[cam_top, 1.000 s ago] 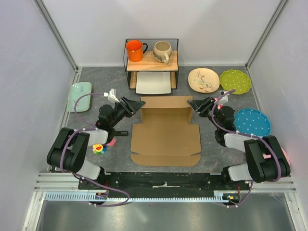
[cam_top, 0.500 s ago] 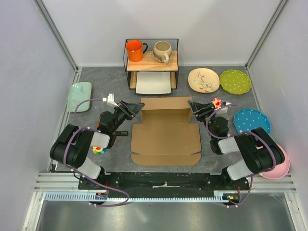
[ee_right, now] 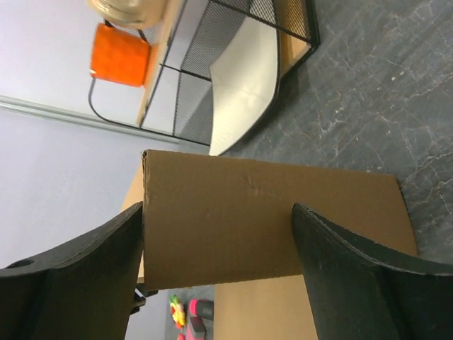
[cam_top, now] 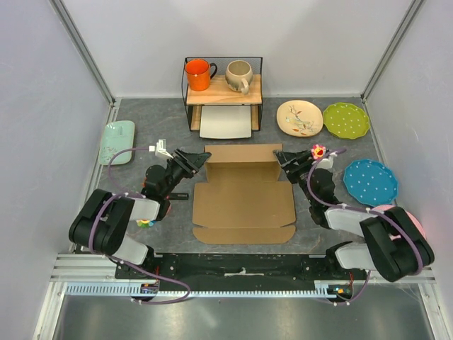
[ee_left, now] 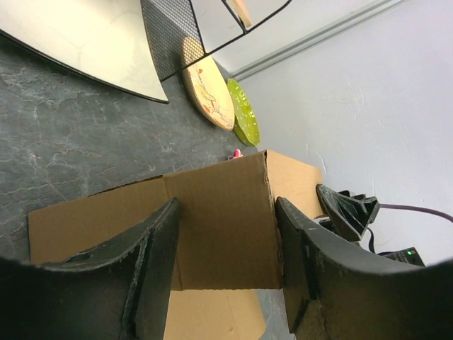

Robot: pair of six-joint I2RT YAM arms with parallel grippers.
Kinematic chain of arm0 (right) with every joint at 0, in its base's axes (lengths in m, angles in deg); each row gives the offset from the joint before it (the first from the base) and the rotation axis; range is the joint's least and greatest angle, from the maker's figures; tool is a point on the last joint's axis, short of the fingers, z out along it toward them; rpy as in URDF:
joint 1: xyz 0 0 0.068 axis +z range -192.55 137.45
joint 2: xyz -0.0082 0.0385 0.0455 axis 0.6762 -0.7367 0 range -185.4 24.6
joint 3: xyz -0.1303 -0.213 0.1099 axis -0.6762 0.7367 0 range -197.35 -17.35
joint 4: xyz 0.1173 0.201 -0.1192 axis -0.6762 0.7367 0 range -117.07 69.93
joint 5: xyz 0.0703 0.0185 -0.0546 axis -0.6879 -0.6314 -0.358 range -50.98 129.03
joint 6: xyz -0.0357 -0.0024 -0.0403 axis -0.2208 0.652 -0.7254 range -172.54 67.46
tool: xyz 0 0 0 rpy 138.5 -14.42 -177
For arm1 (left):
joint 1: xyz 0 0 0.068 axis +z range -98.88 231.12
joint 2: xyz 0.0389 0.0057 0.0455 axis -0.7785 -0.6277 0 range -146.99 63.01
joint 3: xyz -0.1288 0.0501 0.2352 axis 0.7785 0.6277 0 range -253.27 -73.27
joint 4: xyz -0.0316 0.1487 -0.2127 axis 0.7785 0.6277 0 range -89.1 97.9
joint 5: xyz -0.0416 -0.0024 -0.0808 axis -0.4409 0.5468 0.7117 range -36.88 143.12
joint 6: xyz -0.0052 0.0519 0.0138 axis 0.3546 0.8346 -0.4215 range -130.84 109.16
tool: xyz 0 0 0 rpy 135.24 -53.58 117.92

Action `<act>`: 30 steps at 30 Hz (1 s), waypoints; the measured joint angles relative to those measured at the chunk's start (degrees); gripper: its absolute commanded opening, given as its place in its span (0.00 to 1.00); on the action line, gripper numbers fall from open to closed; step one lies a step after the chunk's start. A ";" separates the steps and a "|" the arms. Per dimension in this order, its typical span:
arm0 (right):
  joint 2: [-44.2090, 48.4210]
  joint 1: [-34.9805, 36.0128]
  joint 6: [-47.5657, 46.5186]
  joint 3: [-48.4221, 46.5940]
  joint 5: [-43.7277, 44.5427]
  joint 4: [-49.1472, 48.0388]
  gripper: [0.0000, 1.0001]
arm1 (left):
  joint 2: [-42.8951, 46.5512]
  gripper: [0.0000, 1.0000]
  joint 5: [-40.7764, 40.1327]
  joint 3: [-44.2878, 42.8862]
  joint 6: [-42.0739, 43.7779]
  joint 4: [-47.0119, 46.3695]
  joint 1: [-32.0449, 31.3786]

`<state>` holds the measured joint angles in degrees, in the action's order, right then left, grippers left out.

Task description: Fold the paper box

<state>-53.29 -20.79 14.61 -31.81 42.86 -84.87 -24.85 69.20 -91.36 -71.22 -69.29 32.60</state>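
Left tool [cam_top: 203, 160] parted, right tool [cam_top: 279, 155] spread wider, both pointing inward

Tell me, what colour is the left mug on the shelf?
The mug is orange; top view shows best.

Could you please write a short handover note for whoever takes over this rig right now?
Left end effector: gripping the left end of the raised far wall of the plain brown cardboard box.
Right end effector: open, at that wall's right end.
Only the left one grips anything.
The box sits mid-table between them.
Done: the far wall stands up.
Left: the near panel and its flaps lie flat, not yet folded.
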 measured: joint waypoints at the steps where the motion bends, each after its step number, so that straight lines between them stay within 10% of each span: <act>1: 1.51 0.13 -0.59 -1.01 -0.09 3.43 0.87 | 1.03 0.33 -0.28 -0.07 0.04 1.64 0.00; 14: 10.69 -6.93 -12.04 -14.36 -10.51 37.33 0.88 | 5.35 0.33 -0.94 -4.87 1.11 15.76 -1.16; 30: -1.01 -13.42 -8.46 -3.56 -23.82 3.34 0.54 | 4.81 0.33 0.15 -9.70 2.54 23.34 -1.29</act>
<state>-54.30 -34.21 6.15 -35.38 19.04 -81.53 -20.04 69.35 -101.06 -68.69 -45.95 31.31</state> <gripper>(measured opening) 0.675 0.556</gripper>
